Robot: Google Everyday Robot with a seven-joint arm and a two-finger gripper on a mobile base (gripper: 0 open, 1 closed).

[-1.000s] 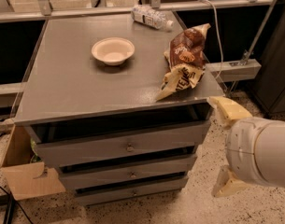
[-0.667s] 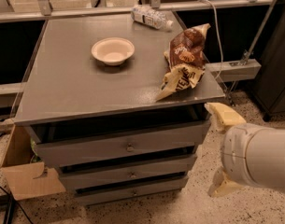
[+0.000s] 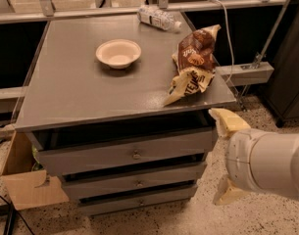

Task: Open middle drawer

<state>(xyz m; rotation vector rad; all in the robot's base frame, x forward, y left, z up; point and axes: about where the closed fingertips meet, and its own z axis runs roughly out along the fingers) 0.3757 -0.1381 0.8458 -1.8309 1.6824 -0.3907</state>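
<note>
The grey cabinet (image 3: 65, 97) has three stacked drawers, each with a small round knob. The middle drawer (image 3: 105, 182) is the mid-sized one, with its knob (image 3: 138, 183) centred on the front. It sits below the taller top drawer (image 3: 90, 155) and above the slim bottom drawer (image 3: 114, 205). All three fronts stand about in line, with dark gaps above them. My gripper (image 3: 226, 156) is at the cabinet's right front corner, level with the drawers. Its two yellowish fingers (image 3: 227, 122) are spread wide apart, one above the other. It is open, empty and touches nothing.
On the cabinet top lie a white bowl (image 3: 118, 53), a water bottle (image 3: 158, 17) at the back and a brown and yellow snack bag (image 3: 194, 62) near the right edge. A cardboard box (image 3: 21, 180) stands on the floor at the left. A cable (image 3: 228, 38) hangs behind right.
My gripper and arm have moved a little left and down, closer to the cabinet's right front corner. The drawers and the things on top have not moved.
</note>
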